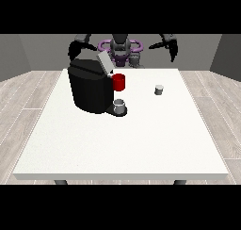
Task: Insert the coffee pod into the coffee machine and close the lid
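Observation:
The black coffee machine point(90, 88) stands on the table's left half, its grey lid point(104, 62) tilted up and open. A red part point(119, 82) juts from its front, above a small grey cup point(120, 106) on the machine's base. The coffee pod point(159, 89), a small grey cylinder, stands upright on the table to the machine's right. The hand at the view's left point(73, 50) hangs raised behind the machine, away from the lid. The hand at the view's right point(173, 50) is raised past the table's far edge, well behind the pod. Neither hand touches anything.
The white table point(122, 144) stretches wide towards the camera in front of the machine and pod. The robot's torso point(120, 49) stands behind the far edge, between the two raised arms.

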Robot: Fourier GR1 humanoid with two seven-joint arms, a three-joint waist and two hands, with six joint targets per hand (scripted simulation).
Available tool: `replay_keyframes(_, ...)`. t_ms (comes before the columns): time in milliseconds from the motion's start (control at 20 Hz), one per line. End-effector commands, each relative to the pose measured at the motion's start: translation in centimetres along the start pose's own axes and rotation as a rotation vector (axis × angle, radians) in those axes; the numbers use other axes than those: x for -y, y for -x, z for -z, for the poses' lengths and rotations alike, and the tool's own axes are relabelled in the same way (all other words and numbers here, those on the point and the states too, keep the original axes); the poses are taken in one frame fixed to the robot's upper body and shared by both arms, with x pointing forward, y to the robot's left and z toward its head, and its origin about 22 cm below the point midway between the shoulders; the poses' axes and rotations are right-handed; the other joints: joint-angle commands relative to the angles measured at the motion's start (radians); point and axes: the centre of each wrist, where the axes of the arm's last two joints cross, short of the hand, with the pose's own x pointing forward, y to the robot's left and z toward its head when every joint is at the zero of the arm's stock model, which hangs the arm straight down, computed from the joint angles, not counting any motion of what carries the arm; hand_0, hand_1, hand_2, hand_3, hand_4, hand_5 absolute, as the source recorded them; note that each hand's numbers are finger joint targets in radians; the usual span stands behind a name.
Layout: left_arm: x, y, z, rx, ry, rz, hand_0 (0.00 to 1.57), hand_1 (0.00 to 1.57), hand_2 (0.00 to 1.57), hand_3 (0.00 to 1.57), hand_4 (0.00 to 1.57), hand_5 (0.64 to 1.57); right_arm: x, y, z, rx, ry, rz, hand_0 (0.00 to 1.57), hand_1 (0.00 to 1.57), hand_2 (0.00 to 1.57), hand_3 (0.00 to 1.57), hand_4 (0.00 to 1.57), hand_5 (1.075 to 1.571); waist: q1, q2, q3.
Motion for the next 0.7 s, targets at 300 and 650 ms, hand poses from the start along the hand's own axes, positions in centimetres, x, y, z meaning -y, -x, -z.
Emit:
replay_keyframes(300,-4.8,0.8,4.3,-0.111,-0.018,0.068,0.00,0.00,0.00,0.00,0.00,1.571,-2.0,-1.5,1.0,0.069,-0.070,0.024,0.00,0.00,0.00,0.00,0.12,1.571,-0.084,0.105,-0.0003)
replay_keyframes(650,-6.6,3.2,4.3,-0.201,-0.010,0.139,0.00,0.00,0.00,0.00,0.00,1.571,-1.6,-3.6,2.8,0.091,-0.084,0.020,0.00,0.00,0.00,0.00,0.33,1.571,-0.093,0.167,-0.0005)
